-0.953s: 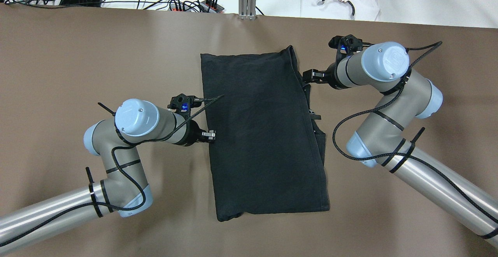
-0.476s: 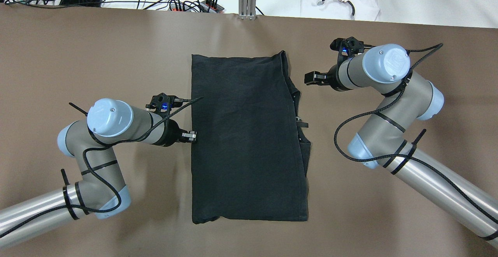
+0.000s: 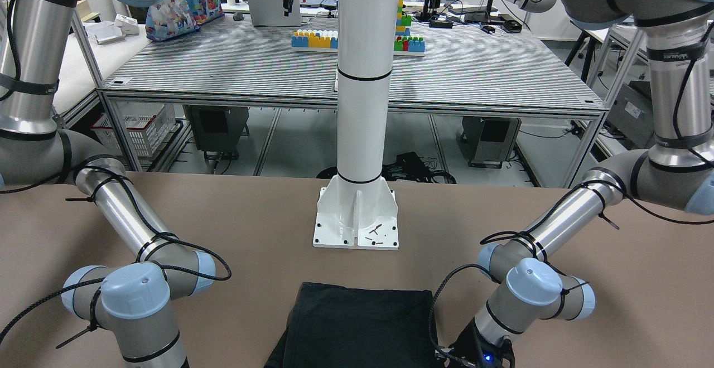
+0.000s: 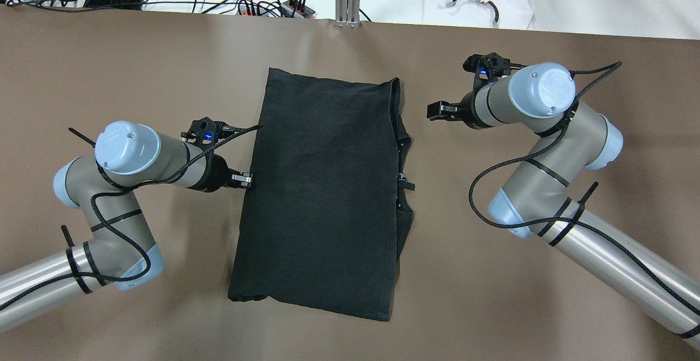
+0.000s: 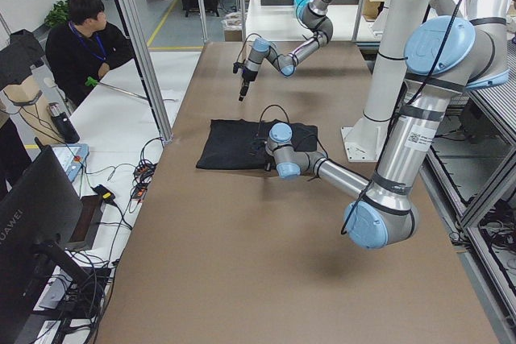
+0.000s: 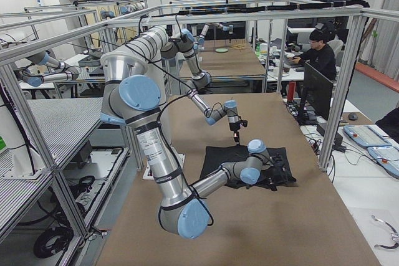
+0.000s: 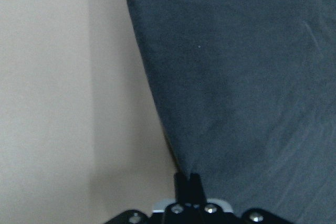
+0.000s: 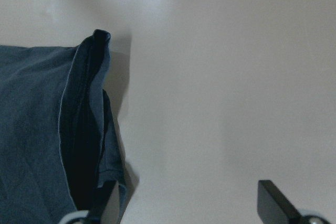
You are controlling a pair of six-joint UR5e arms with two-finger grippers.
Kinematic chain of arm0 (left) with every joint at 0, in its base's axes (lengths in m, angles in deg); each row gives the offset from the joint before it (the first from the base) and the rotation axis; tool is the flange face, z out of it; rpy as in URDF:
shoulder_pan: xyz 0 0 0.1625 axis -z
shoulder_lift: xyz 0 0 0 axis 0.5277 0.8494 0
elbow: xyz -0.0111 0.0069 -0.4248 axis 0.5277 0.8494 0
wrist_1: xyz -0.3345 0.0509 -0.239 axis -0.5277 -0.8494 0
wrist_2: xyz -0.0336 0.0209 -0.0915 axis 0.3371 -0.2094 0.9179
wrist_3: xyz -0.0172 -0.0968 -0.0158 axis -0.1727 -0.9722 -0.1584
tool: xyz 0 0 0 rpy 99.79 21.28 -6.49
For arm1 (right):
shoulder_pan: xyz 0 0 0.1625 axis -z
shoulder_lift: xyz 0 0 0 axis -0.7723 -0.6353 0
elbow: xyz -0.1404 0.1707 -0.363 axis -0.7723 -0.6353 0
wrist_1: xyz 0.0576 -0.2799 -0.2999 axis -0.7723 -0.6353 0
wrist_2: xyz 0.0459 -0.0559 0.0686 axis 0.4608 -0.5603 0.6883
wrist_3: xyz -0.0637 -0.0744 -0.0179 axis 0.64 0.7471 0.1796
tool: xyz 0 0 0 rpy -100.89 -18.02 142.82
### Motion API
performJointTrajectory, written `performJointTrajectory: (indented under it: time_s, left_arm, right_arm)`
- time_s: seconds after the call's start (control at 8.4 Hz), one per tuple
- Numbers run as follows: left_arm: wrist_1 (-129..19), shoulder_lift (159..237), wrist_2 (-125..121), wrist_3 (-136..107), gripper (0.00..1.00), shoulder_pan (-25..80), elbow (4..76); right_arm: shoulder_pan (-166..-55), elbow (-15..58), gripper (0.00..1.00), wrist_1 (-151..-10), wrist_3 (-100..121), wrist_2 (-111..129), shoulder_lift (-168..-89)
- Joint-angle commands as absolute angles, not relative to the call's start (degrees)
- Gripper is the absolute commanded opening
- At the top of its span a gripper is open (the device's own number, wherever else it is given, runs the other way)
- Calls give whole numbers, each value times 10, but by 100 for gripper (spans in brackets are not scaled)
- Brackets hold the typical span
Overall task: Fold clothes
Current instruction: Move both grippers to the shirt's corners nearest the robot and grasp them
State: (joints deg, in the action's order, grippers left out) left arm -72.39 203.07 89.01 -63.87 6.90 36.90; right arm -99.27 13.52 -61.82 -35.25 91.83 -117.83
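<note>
One black garment (image 4: 320,191), flat and slightly askew at the middle of the table (image 4: 109,65). At its 9 o'clock edge, left gripper (image 4: 245,180) clenched on the hem. At 2 o'clock, clear of the cloth, right gripper (image 4: 433,111) spread wide over bare surface. In the front-facing view, one white pillar base (image 3: 356,220) at 12 o'clock, apart.

silver arms, blue caps

the left arm (image 4: 147,158) and right arm (image 4: 525,104) are brushed silver tubes with grey joints and pale blue caps. braided black cable loops along each, cinched by black zip ties. the left gripper (image 4: 248,179) and right gripper (image 4: 433,111) are black; a blue light glows at 12 o'clock of each wrist.
</note>
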Motion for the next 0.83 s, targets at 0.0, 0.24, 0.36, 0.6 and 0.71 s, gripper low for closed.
performJointTrajectory:
  time_s: [0.0,0.24,0.36,0.6,0.71]
  left_arm:
    - [-727,2021,897,-630,75,73,371]
    - [-728,2019,899,-644,100,87,399]
    - [-728,2014,899,-657,100,90,411]
    - [-728,1988,887,-789,100,84,451]
    - [-729,1951,885,-847,100,67,494]
  right_arm:
    - [-989,137,94,-617,-361,918,-1175]
    - [-968,157,94,-622,-390,918,-1178]
    - [-954,175,94,-617,-454,914,-1182]
    - [-906,225,94,-616,-554,900,-1199]
    - [-879,240,94,-616,-638,881,-1207]
